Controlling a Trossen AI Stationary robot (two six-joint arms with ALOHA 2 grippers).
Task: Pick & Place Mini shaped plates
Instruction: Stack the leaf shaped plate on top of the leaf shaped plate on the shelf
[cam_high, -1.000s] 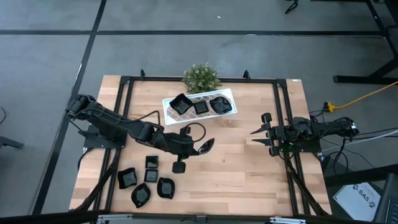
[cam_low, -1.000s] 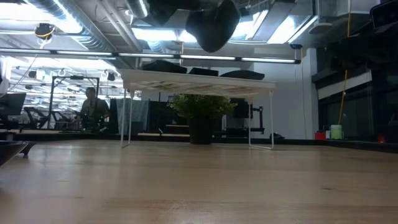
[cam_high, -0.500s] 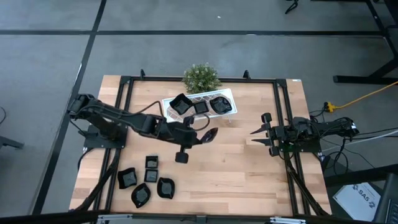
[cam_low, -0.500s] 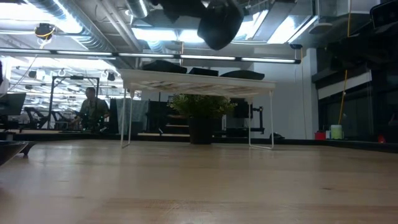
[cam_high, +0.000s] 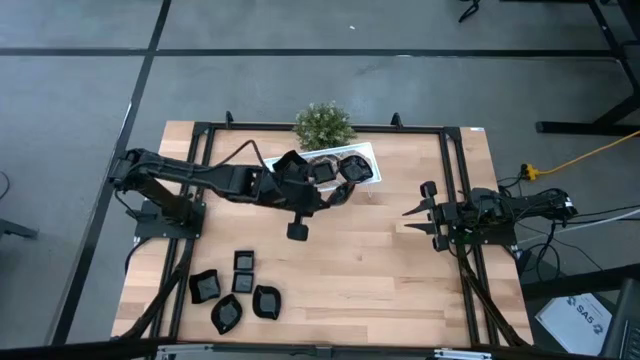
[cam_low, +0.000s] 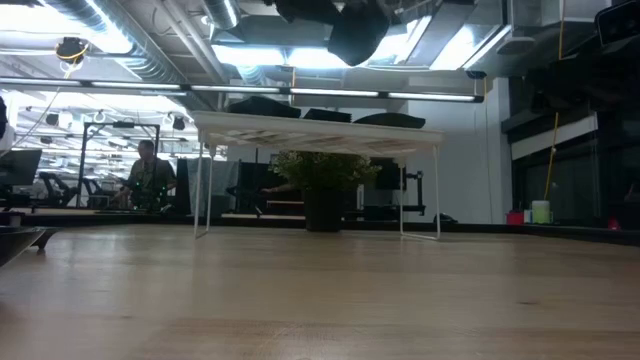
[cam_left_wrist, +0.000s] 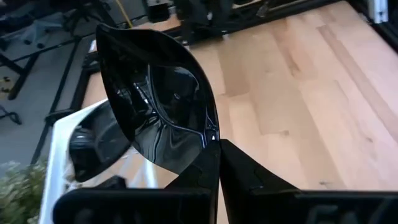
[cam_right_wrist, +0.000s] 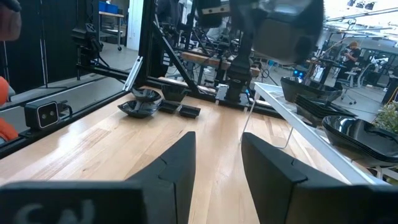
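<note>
My left gripper (cam_high: 333, 197) hangs above the table just near of the white rack (cam_high: 369, 154), shut on a glossy black leaf-like mini plate (cam_left_wrist: 158, 99). In the low view this plate (cam_low: 358, 35) shows high above the rack top (cam_low: 320, 130). Three black plates (cam_high: 357, 168) lie on the rack. Several more plates (cam_high: 228, 314) rest on the table at the near left. My right gripper (cam_high: 415, 212) waits at the right side, open, with nothing between its fingers (cam_right_wrist: 180, 163). My left gripper pinches the plate's rim (cam_left_wrist: 200, 151) between its two fingers (cam_left_wrist: 249, 180), at the plate's end nearest the gripper. The fingers come from the table's left, slanting downward. The plate stands on edge beyond the fingertips, tilted, lifted clear of table and rack.
A small green plant (cam_high: 323, 124) stands at the far edge behind the rack. A black frame (cam_high: 455, 180) runs around the tabletop. Bare wood (cam_high: 370, 270) lies between the rack, the near-left plates and my right arm.
My left gripper has risen and gone toward the far edge and the right, up to the rack, rolling as it went. It has stayed shut on the plate, which has travelled with it, clear of the table.
</note>
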